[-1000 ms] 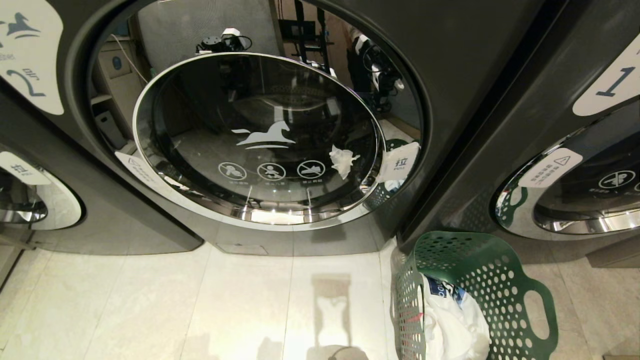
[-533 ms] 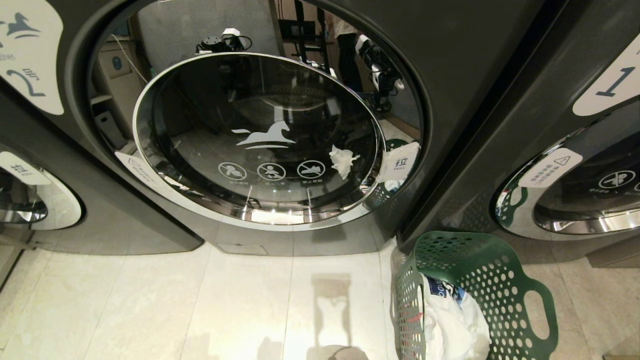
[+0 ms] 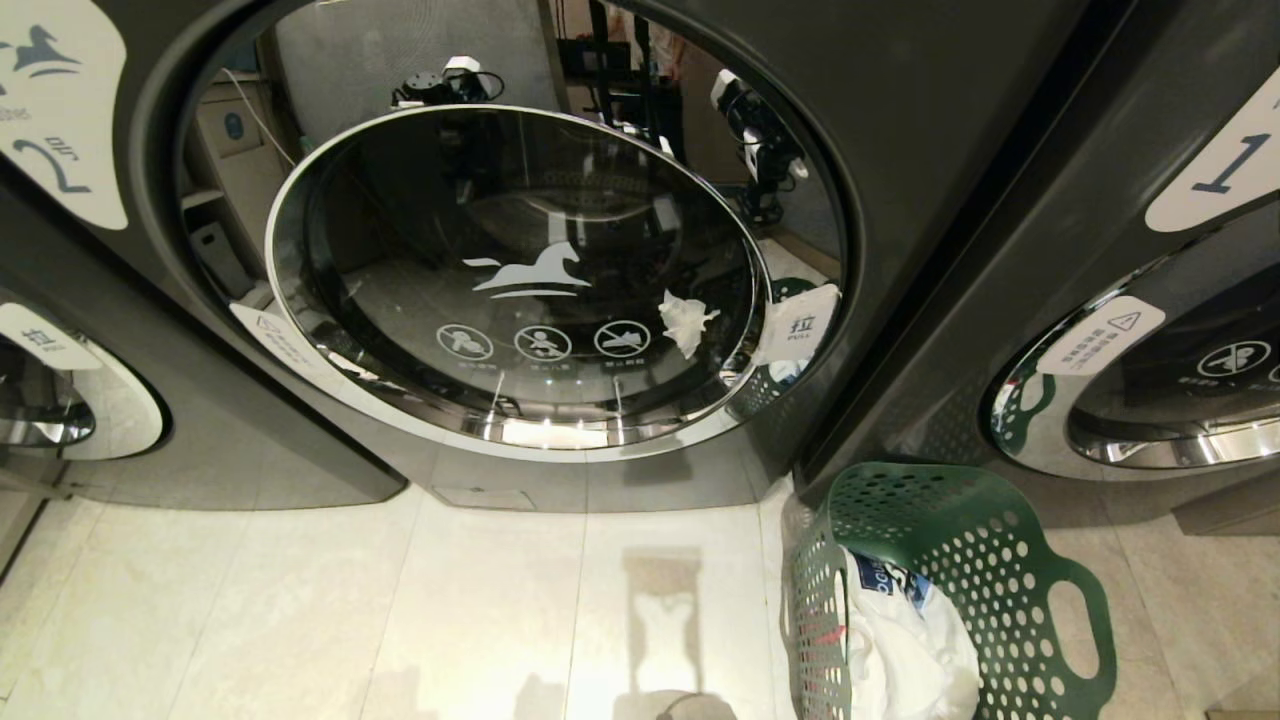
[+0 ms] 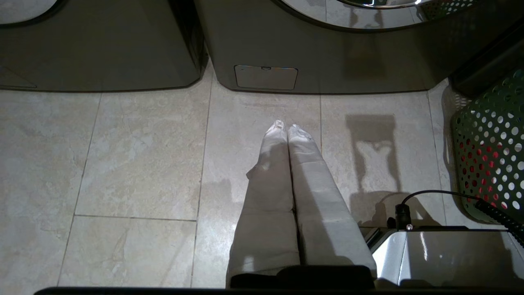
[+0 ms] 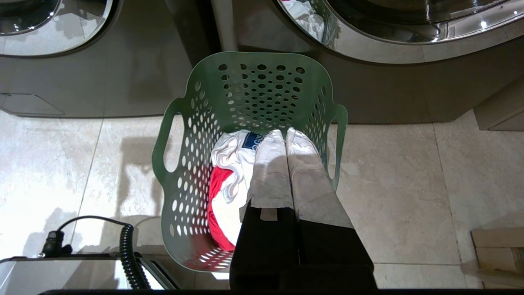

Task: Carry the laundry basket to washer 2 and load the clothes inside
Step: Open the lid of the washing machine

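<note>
Washer 2 (image 3: 520,280) fills the head view, its round chrome-rimmed glass door shut and its white label with a blue 2 (image 3: 55,150) at upper left. The green perforated laundry basket (image 3: 960,560) stands on the floor at the washer's lower right corner. Inside lie the clothes (image 3: 910,650), a white garment with a blue patch on top and a red one (image 5: 217,192) beneath. My right gripper (image 5: 285,133) hangs shut and empty above the basket (image 5: 254,86). My left gripper (image 4: 286,126) is shut and empty over bare floor, left of the basket (image 4: 491,139). Neither arm shows in the head view.
The machine labelled 1 (image 3: 1220,165) stands right of washer 2, just behind the basket. A third grey machine (image 3: 60,400) is at the left. A white pull tab (image 3: 800,325) sits on the door's right edge. My base (image 4: 442,254) is close behind both grippers. A cardboard box (image 5: 497,246) lies on the floor right of the basket.
A figure reflected in the washer door has moved left. The basket, the washer and the view have not moved.
</note>
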### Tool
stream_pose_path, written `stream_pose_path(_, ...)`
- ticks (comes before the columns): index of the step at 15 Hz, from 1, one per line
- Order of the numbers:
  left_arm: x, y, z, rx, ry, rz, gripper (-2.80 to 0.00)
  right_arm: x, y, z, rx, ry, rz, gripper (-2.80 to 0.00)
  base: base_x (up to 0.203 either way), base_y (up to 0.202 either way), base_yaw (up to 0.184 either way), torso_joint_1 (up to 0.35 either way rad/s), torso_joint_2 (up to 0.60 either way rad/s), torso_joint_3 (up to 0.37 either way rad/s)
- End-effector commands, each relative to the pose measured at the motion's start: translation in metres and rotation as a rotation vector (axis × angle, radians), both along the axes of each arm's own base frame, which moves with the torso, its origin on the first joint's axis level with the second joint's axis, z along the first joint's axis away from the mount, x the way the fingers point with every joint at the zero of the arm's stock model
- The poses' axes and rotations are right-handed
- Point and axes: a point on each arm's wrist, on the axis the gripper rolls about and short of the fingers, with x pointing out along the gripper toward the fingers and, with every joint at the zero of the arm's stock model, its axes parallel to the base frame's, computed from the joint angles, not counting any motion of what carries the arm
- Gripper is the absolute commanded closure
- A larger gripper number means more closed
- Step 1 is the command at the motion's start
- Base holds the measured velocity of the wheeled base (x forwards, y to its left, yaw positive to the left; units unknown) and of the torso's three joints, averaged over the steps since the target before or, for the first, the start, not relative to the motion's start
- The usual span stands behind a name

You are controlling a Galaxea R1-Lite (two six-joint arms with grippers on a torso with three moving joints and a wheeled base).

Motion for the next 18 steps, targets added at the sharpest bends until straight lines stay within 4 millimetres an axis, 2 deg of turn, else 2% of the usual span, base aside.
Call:
stream_pose_path(1,0.0001,0.0,0.0,0.0,0.002,0.0,0.0,0.0001,0.0,0.0001,0.0,0.001,0.001,0.0,0.0,0.0,0.0,0.0,0.0,0.0)
stream_pose_path(18,0.0014,0.0001,0.0005,-0.004,-0.026,0.003,0.0,0.0001,0.0,0.0001,0.0,0.001,0.001,0.0,0.0,0.0,0.0,0.0,0.0,0.0)
